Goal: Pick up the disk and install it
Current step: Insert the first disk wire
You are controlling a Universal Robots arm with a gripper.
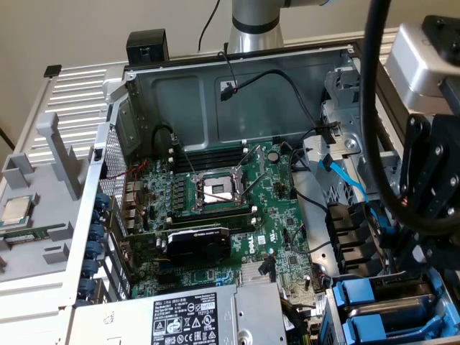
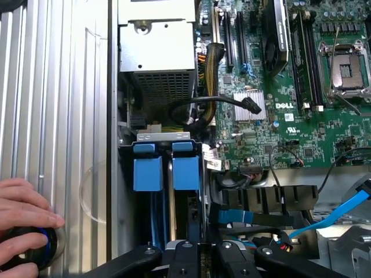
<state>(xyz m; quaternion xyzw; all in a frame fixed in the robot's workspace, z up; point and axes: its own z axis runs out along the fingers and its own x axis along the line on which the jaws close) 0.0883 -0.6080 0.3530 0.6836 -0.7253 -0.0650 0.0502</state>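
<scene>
Two blue-framed disks stand side by side in the drive bay at the case's corner. In the wrist view their blue end tabs show as one disk [image 2: 186,168] in line with my gripper and its neighbour [image 2: 148,168]. The exterior view shows the blue carriers [image 1: 363,296] with a silver disk body [image 1: 404,305] between them. My black gripper [image 1: 431,272] hangs just above this bay at the exterior view's right. Its linkage [image 2: 200,252] is drawn close together, and I see nothing held in it.
The open case holds a green motherboard [image 1: 273,215] with an open processor socket [image 1: 215,190], a grey power-supply box [image 1: 194,316] and loose black cables. A blue data cable [image 1: 343,178] runs beside the bay. A processor chip [image 1: 16,210] lies outside the case. A hand [image 2: 23,211] rests on a round black button [image 2: 29,246].
</scene>
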